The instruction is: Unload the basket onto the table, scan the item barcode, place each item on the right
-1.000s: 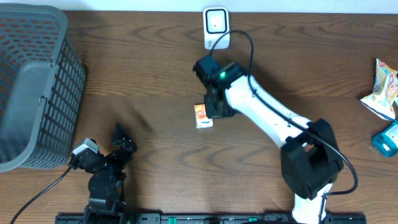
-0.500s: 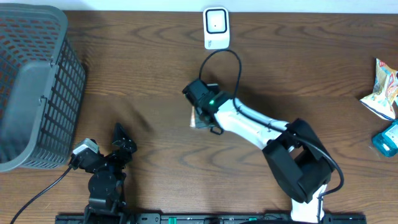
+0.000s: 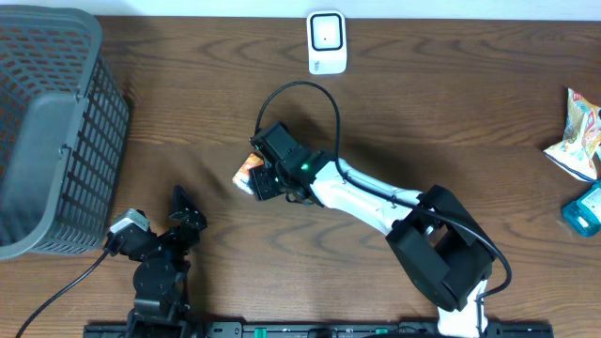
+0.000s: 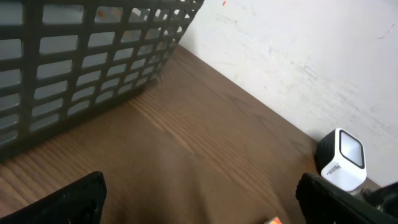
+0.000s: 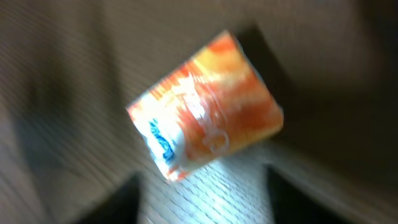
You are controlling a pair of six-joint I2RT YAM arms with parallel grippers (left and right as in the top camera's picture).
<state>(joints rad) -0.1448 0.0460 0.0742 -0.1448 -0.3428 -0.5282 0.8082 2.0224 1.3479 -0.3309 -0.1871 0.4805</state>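
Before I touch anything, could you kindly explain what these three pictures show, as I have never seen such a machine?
This is a robot with two arms at a wooden table. The wide picture looks straight down from above. The other two come from a camera on each wrist.

On the table are a grey basket at the left, a small white scanner at the far edge, and other packets at the right.

The left tool rests near the basket with its jaws wide open, holding nothing. The right tool is stretched out to the middle, over an orange and white packet. That picture is blurred, but the jaws look parted and the packet seems loose rather than clamped.
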